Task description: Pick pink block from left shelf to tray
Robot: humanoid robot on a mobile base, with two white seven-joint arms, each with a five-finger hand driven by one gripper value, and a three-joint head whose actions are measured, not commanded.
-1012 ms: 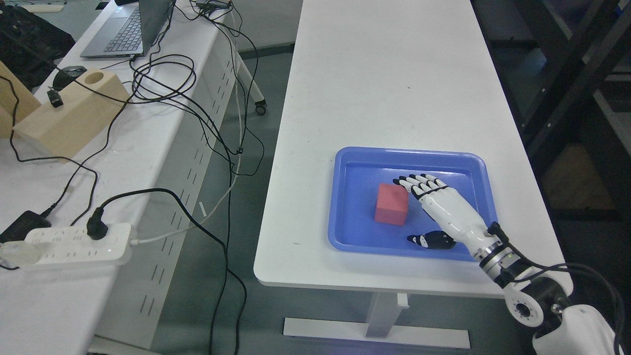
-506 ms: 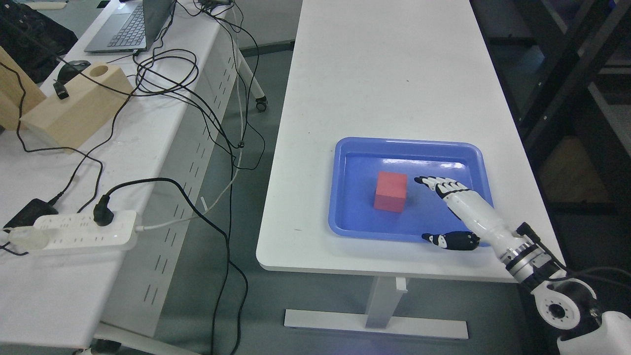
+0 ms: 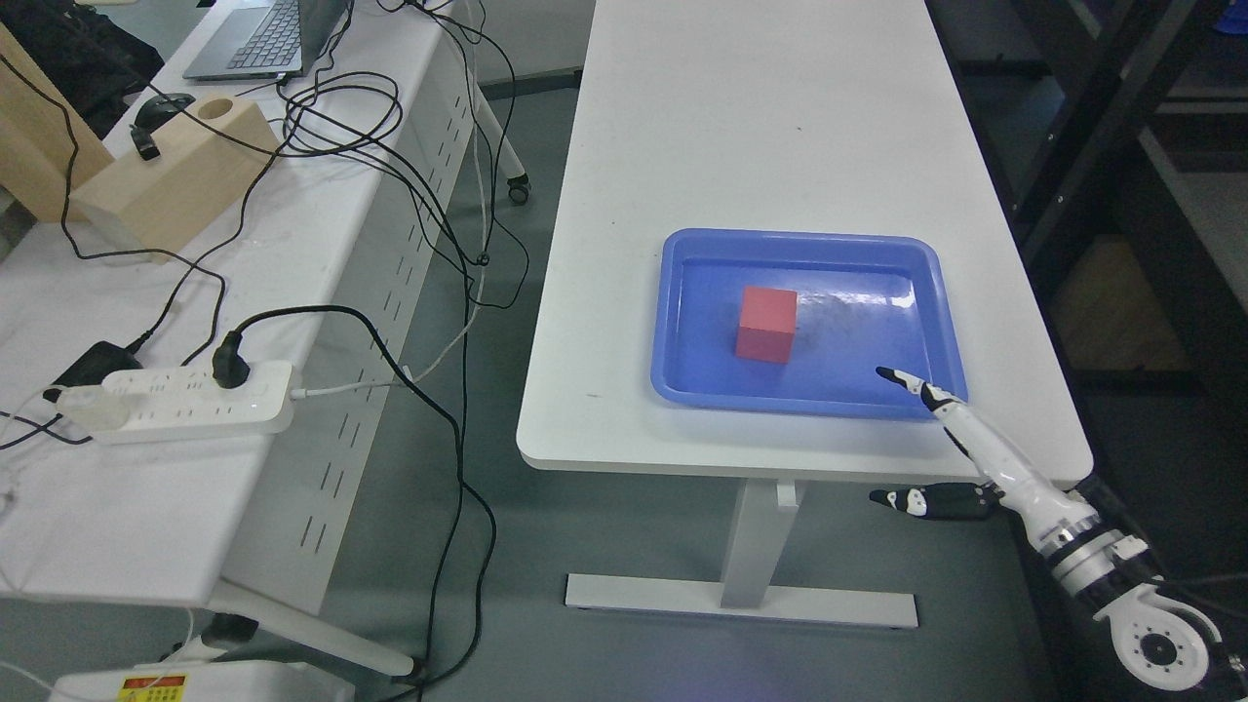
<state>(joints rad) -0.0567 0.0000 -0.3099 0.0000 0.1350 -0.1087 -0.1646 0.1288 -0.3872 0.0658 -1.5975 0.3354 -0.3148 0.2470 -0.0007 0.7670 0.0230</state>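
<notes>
- The small pink-red cube-shaped block [image 3: 766, 324] sits flat on the floor of the shallow blue plastic tray [image 3: 682, 390], left of the tray's middle and clear of every wall.
- Nothing touches the block, so by my reading the placing step is done: the task's thing lies where the task wants it.
- The tray rests on the long white tabletop [image 3: 760, 127], near its near edge and towards the right side.
- The robot's white right hand [image 3: 941, 458] with black fingertips hangs off the near right corner of the tabletop, its fingers over the tray's near right corner and well apart from the block. Its fingers are stretched out and its thumb is spread away; it holds nothing.
- What seems left is only for that arm to come fully to rest; no further handling of the block looks needed.
- The left arm does not show anywhere.
- The left shelf named in the task cannot be made out; dark frames at the far right edge may be shelving, though they are too dim to say.
- The right forearm is cut off at the lower right corner.
- On the separate white tabletop [image 3: 58, 526] at the left lie a white power strip [image 3: 175, 405], tangled black cables [image 3: 390, 195] and a pale wooden block with a round hole [image 3: 175, 180]; none bears on the task.
</notes>
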